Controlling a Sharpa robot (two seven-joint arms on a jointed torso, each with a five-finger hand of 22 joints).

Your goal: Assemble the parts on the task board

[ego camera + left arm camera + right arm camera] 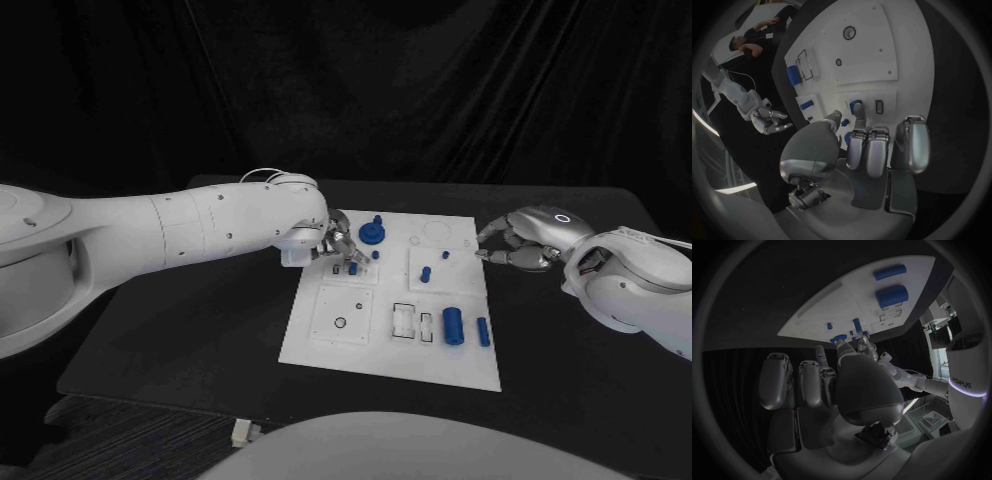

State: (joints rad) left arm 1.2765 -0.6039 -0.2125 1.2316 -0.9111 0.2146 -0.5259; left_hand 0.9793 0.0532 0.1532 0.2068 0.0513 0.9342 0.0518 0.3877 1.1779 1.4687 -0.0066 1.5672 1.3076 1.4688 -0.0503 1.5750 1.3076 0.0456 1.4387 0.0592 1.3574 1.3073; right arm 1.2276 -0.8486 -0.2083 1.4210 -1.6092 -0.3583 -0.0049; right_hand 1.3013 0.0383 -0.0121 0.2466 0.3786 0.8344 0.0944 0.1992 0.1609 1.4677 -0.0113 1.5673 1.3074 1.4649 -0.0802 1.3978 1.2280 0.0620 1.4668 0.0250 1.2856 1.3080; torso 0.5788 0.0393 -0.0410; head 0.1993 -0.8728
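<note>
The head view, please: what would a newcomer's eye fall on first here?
First the white task board in the middle of the black table, dotted with small blue parts. Next the left hand, over the board's far left corner, fingertips by a small blue peg beside a round blue part. The right hand hovers off the board's far right edge, fingers curled, holding nothing visible.

Dim light, fisheye-bent wrist views

The head camera looks down from above onto the counter (173,330) and takes in the whole task board (325,345). Each wrist camera sits close behind its own robot hand, facing along the fingers toward the board. All three views share that board.
</note>
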